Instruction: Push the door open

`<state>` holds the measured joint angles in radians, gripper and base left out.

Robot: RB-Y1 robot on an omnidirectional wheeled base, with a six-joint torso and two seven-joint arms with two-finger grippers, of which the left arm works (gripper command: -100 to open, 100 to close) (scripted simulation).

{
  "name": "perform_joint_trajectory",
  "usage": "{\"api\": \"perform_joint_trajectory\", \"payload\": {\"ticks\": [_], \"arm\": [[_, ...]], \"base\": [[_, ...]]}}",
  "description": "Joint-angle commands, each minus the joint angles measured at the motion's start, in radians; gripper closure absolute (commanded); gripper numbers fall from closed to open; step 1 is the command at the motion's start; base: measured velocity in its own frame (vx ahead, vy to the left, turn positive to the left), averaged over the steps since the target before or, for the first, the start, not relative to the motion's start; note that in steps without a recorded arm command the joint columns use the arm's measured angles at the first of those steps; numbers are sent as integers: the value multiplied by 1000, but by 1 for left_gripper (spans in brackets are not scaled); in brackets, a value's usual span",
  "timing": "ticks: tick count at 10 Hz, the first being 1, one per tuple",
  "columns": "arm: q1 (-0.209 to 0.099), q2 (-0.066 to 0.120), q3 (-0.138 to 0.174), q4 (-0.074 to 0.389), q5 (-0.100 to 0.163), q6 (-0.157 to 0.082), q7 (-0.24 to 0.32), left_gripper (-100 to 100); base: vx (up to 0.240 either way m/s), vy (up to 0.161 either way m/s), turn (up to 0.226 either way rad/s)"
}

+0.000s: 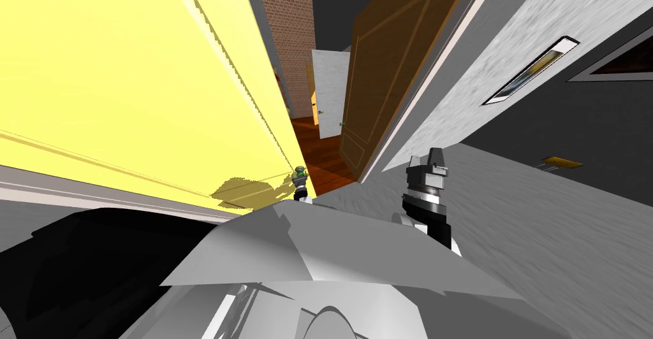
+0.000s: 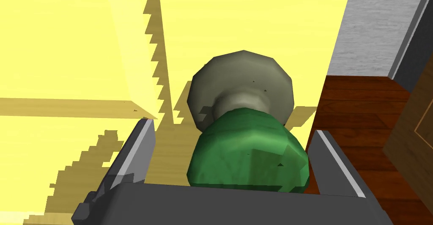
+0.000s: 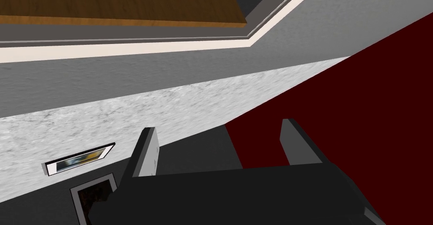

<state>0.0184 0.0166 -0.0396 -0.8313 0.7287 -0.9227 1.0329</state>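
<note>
Head view: the yellow door (image 1: 127, 67) takes up the whole left side. Its free edge runs toward a gap where a wooden floor (image 1: 319, 144) shows beyond. The left gripper (image 1: 300, 181) sits right at that edge, low on the door. Across the gap on the right stand a grey wall and a brown door (image 1: 382, 80), itself ajar. The right gripper (image 1: 425, 157) hangs over the grey floor, well apart from the door.

Left wrist view: the green knob (image 2: 249, 159) lies between the left gripper's fingers, in front of its grey rosette (image 2: 241, 78) on the yellow panel. The fingers are released, straddling the knob rather than pinching it. I cannot tell whether the one on the floor side touches it.

Right wrist view: the right gripper's fingers are spread and hold nothing.

By my reading the door is already off its frame, but the opening looks narrow, so most of the swing is left. The open room lies past the door's edge over the wooden floor. The brown door and the wall's trim bound it on the right.
</note>
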Motion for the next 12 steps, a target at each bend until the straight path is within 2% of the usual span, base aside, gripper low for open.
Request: {"api": "perform_joint_trajectory", "payload": {"ticks": [1, 6, 7, 12], "arm": [[0, 1, 0, 0, 0, 0, -1, 100], [0, 1, 0, 0, 0, 0, -1, 100], [3, 11, 7, -8, 6, 4, -1, 100], [32, 37, 34, -31, 31, 6, 3, 100]], "base": [[-8, -10, -20], [-6, -5, 0], [103, 0, 9], [194, 18, 29]]}}
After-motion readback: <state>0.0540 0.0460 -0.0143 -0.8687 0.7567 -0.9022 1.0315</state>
